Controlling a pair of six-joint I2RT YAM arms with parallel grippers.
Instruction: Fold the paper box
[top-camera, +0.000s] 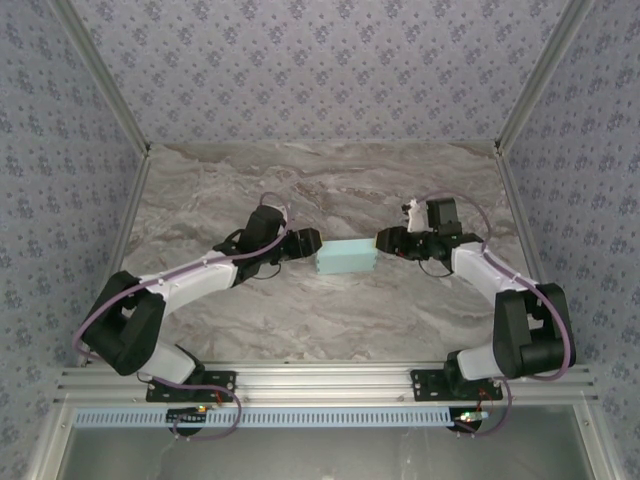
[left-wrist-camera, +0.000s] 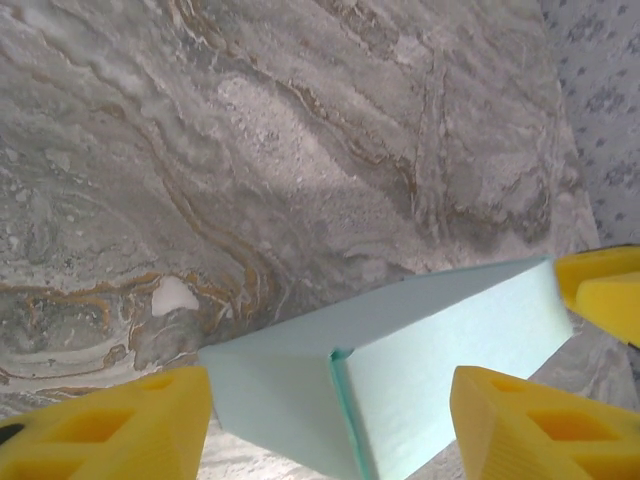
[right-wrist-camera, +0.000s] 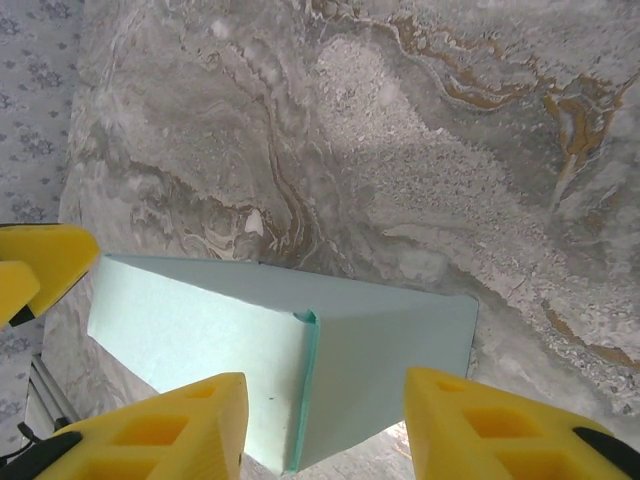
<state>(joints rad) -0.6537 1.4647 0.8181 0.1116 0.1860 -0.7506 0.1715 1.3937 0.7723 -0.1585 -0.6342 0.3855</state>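
The left pincer (left-wrist-camera: 330, 425) is spread wide, and its two yellow fingers (left-wrist-camera: 110, 430) sit on each side of one end of the paper box (top-camera: 346, 258). I cannot tell if the fingers touch the card. The right pincer (right-wrist-camera: 325, 415) is spread too, and its yellow fingers (right-wrist-camera: 500, 430) sit on each side of the other end of the box. I cannot tell if those touch either. The box is pale blue-green and folded up into a small flat block. It is up above the worktop (top-camera: 300, 190), near the middle, right between the two pincers. At each end you can see a corner with a thin, darker green edge running down it. The worktop looks like grey and brown marble with wavy lines. The left arm (top-camera: 190, 275) reaches in from the left and the right arm (top-camera: 480, 270) reaches in from the right. Both are white and black, with a purple cable along each. Walls (top-camera: 300, 60) with a small flower pattern stand around the worktop.
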